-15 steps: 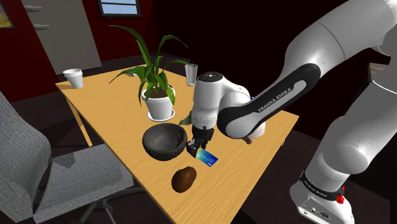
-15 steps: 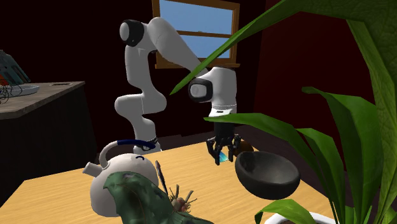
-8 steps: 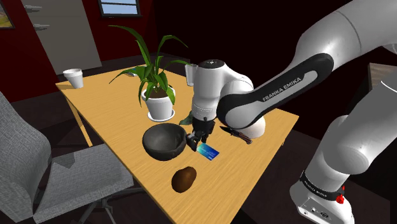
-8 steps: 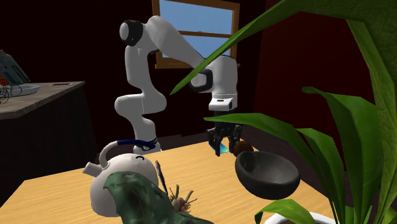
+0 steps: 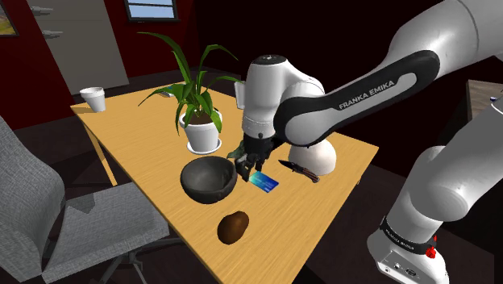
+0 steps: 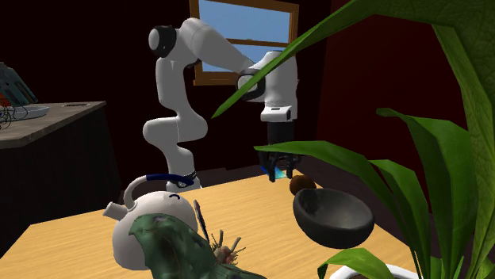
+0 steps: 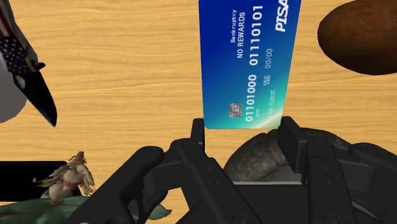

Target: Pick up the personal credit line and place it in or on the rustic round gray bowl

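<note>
One blue card [image 7: 248, 60] clasped in claw [image 7: 244, 132] — one dark bowl [image 5: 208, 179] beside.

The room around me is dim, its walls dark red, while the table [image 5: 149, 153] is lit evenly and warm. A window [image 6: 247, 20] shines bright blue at the back.

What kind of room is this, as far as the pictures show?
Probably a dining or living room in a house: a wooden table with a grey chair beside it, and a window in the dark wall.
</note>
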